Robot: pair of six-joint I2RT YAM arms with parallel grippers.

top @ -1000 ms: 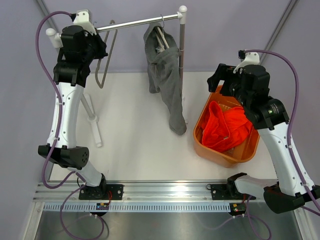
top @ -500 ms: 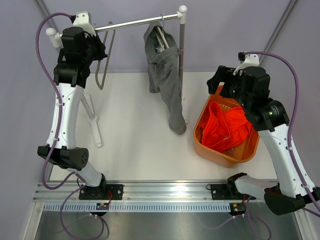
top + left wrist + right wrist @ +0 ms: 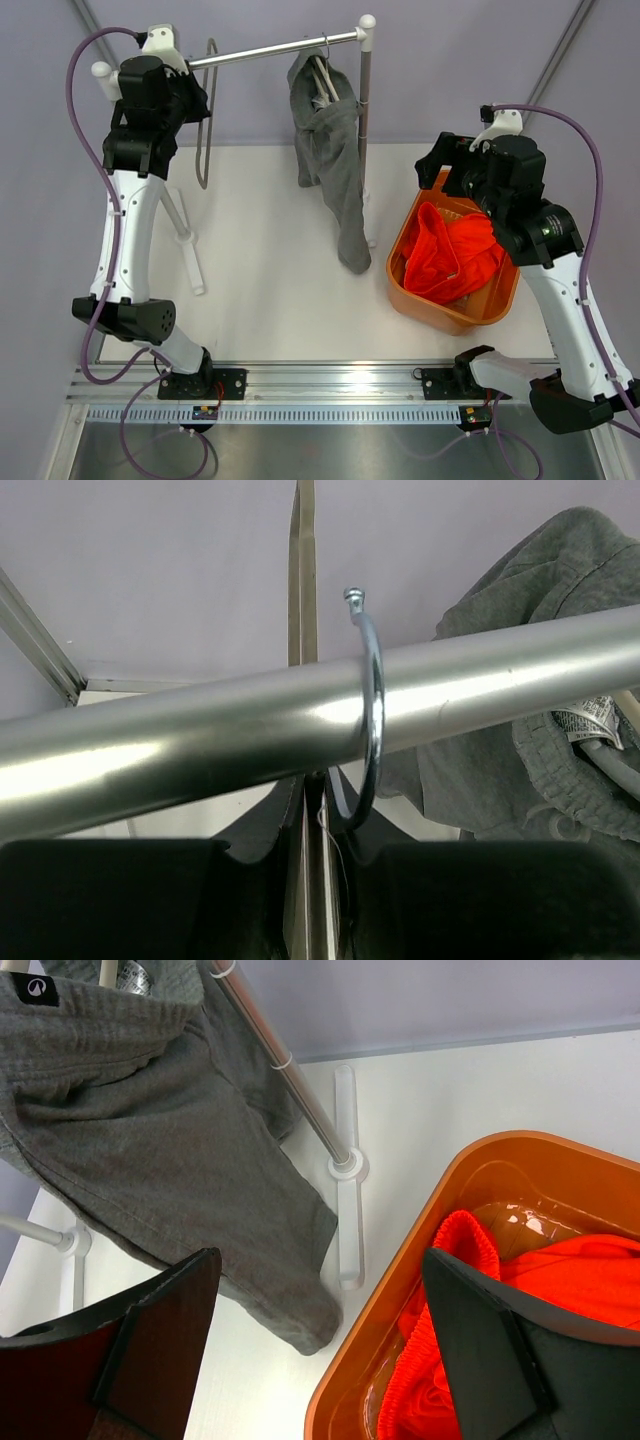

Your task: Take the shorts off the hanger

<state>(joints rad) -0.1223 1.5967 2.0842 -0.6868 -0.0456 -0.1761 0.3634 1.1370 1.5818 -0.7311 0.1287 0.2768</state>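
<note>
The mid-grey shorts (image 3: 335,160) hang on a hanger from the silver rail (image 3: 280,45), near its right end; they also show in the left wrist view (image 3: 520,730) and the right wrist view (image 3: 150,1140). The orange-red shorts (image 3: 455,255) lie crumpled in the orange basket (image 3: 400,250). My left gripper (image 3: 190,95) is at the rail's left end, just opening around an empty hanger (image 3: 205,120) whose metal hook (image 3: 372,680) sits over the rail (image 3: 200,730). My right gripper (image 3: 445,165) is open and empty above the basket's far left rim (image 3: 400,1270), with the orange-red shorts (image 3: 560,1270) below it.
The rack's upright post (image 3: 364,100) stands right of the grey shorts, with its white foot (image 3: 345,1220) on the table beside the basket. The rack's left foot (image 3: 188,250) lies under my left arm. Pale lavender walls close off the back.
My left gripper has barely moved and the empty hanger now hangs straighter. My right arm has barely moved.
</note>
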